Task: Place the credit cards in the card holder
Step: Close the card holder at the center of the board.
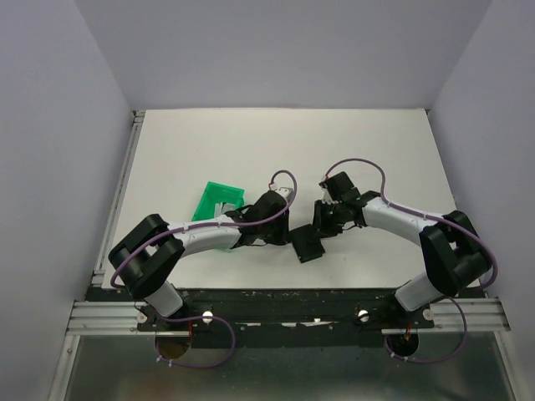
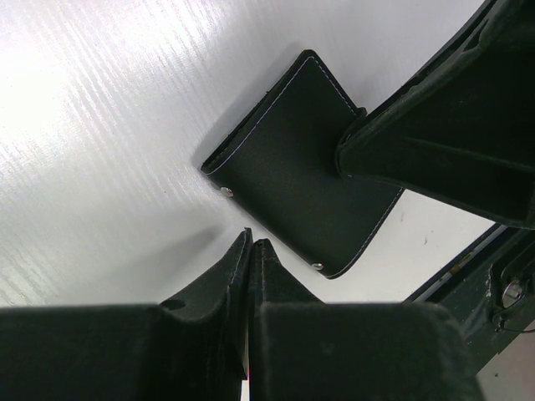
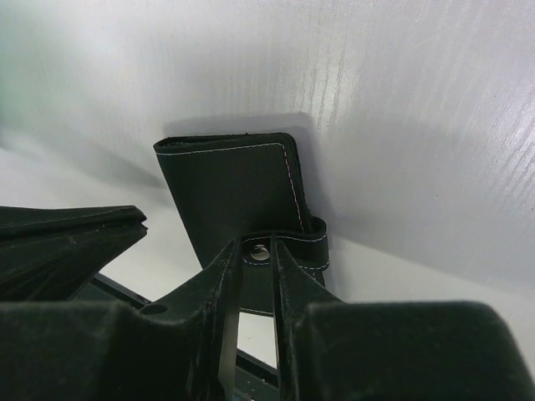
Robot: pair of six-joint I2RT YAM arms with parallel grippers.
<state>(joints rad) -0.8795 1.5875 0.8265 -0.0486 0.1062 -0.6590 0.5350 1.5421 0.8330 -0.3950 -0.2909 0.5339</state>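
Two arms reach in over the white worktop (image 1: 251,142) and meet near its middle. Furthest left sits a green bin (image 1: 206,200), tilted, with something pale inside that is too small to make out. Just right of it, the left gripper (image 2: 249,242) hangs low over the worktop with its fingers pressed together and nothing between them. Its tips are just beside the near edge of the card holder (image 2: 284,192), and whether they touch cannot be told. The card holder lies folded shut and flat on the worktop between the two grippers, black with pale stitching along its edges. Two small metal studs (image 2: 226,192) show on the side facing the left gripper. On the right, the right gripper (image 3: 259,249) is closing on the card holder's snap strap (image 3: 313,242), one finger on either side of the strap's stud.
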